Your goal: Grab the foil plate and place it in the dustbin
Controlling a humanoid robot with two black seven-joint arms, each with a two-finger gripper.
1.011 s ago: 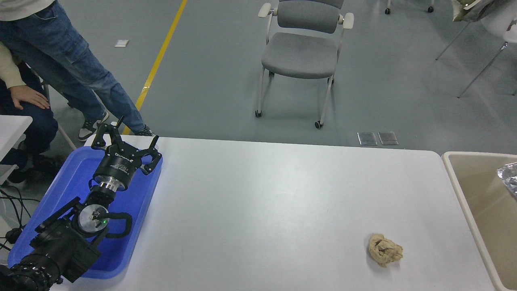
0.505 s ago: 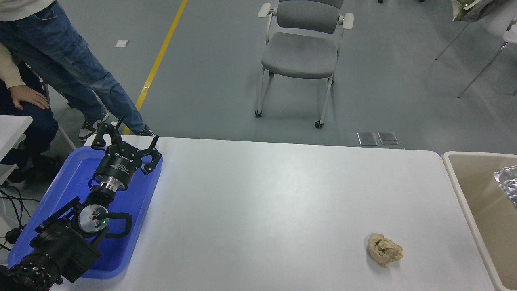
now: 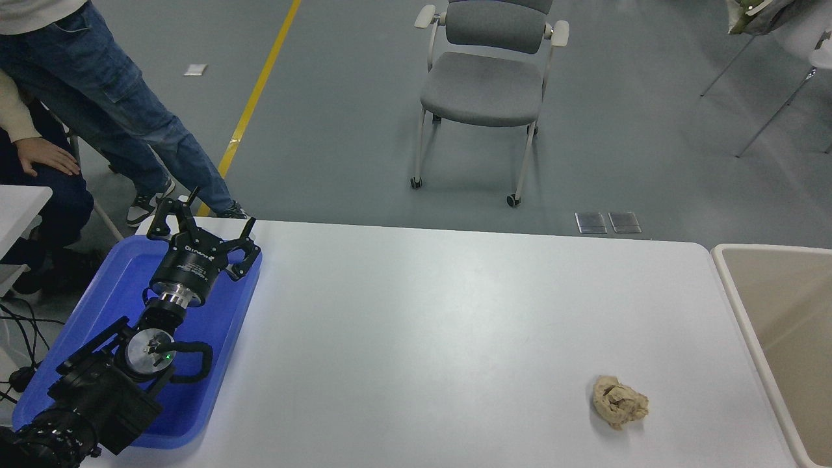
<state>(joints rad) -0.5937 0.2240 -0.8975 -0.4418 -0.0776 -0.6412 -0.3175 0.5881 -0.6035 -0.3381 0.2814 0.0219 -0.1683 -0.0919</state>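
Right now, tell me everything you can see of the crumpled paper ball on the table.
The crumpled paper ball is a small tan wad, creased and folded in on itself, with darker brown shading in its folds. It looks like brown paper. It lies loose on the white table near the front right, short of the beige dustbin and apart from it. Nothing but the table touches it.

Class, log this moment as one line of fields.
left gripper: open, parked over blue tray | right arm: unseen | foil plate: unseen | dustbin: right | paper ball: on table
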